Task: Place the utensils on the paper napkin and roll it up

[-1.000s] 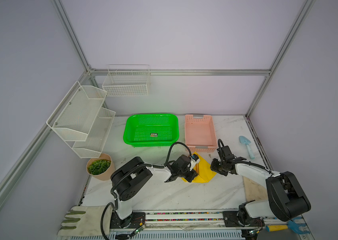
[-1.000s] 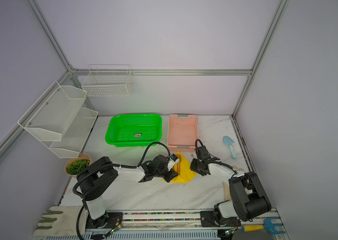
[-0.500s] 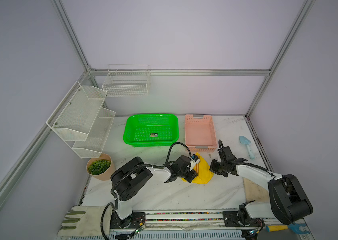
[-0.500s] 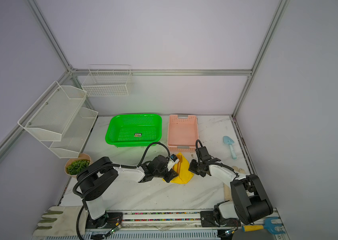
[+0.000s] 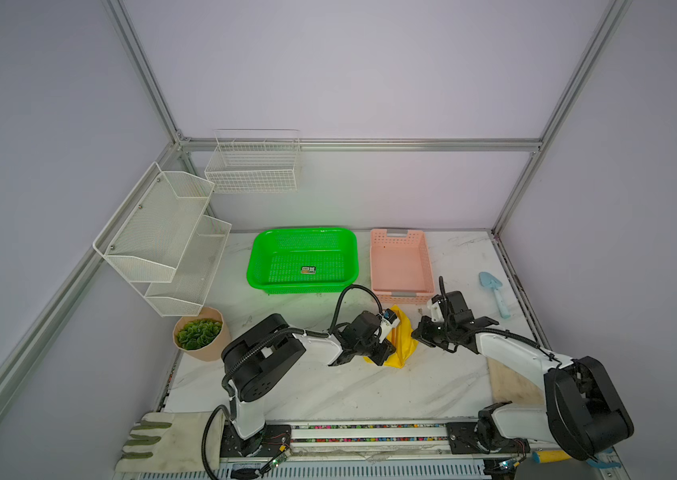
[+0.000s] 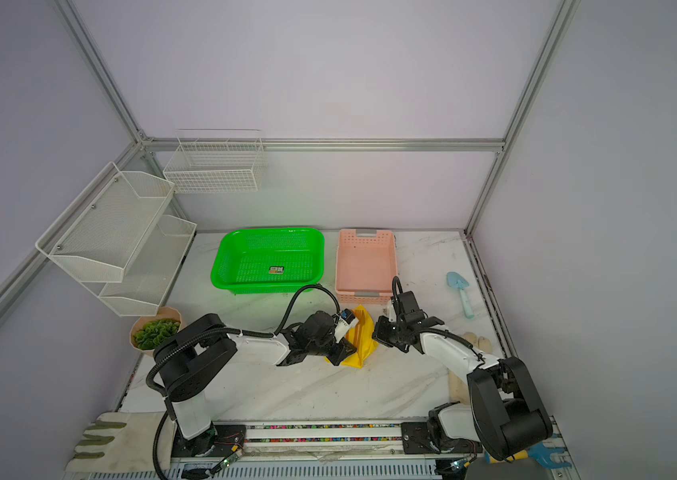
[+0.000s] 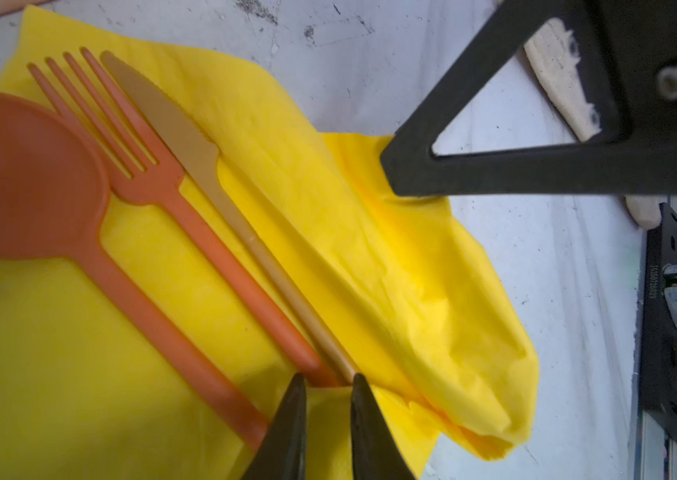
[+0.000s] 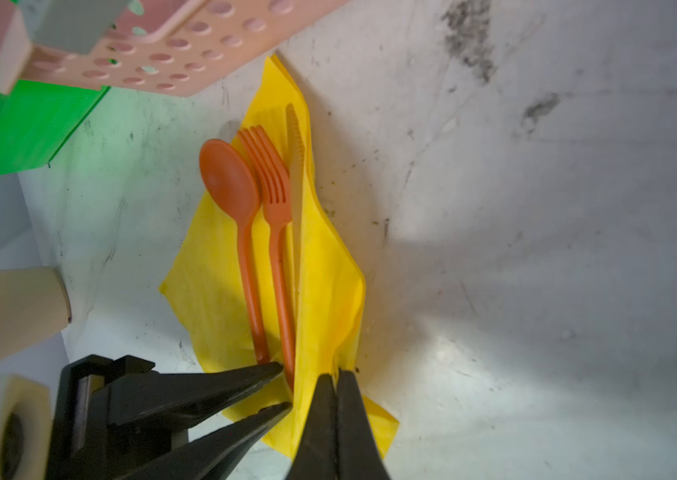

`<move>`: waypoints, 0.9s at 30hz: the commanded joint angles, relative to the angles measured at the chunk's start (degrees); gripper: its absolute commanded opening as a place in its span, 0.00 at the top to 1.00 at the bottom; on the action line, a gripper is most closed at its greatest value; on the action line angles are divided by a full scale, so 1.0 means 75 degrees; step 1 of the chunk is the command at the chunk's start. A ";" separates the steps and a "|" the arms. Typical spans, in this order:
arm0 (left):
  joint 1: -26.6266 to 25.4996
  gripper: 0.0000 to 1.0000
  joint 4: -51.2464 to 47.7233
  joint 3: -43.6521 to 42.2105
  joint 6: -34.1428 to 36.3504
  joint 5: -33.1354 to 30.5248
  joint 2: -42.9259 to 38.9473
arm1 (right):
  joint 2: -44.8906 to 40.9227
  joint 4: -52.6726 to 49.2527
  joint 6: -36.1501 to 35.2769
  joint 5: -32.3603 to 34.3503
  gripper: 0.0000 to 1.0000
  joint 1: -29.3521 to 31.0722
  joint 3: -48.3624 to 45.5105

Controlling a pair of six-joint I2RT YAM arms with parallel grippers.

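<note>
The yellow paper napkin (image 5: 401, 340) lies crumpled in front of the pink basket, between both arms. On it lie the orange utensils side by side: spoon (image 7: 25, 174), fork (image 7: 154, 174) and knife (image 7: 178, 133). Their handle ends run under a napkin fold. My left gripper (image 7: 325, 380) is part open over that fold at the fork and knife handle ends; in a top view this left gripper (image 5: 384, 353) sits at the napkin's near-left. My right gripper (image 8: 334, 376) is shut on the napkin's (image 8: 328, 266) right edge, which it holds raised beside the knife (image 8: 297, 166).
The pink basket (image 5: 403, 296) stands just behind the napkin, the green basket (image 5: 259, 266) to its left. A light-blue trowel (image 5: 494, 293) lies at the right, a plant pot (image 5: 199, 338) at the left, gloves (image 5: 162, 436) at the front left.
My right gripper has shut on the napkin's right edge and shifted slightly left, drawing that side up toward the utensils. The left gripper has held still.
</note>
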 commanded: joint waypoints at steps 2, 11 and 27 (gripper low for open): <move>0.0032 0.79 0.0216 -0.0294 -0.0052 -0.0064 -0.0316 | 0.0055 0.0636 0.0200 -0.0529 0.96 0.0220 0.0081; 0.0034 0.79 0.0193 -0.0356 -0.0030 -0.0168 -0.0488 | 0.0263 0.0943 0.0283 -0.0790 0.87 0.0417 0.0089; 0.0283 0.79 0.0310 -0.0653 -0.0055 -0.0223 -0.0832 | 0.0362 0.1670 0.0606 -0.1271 0.85 0.0514 -0.0169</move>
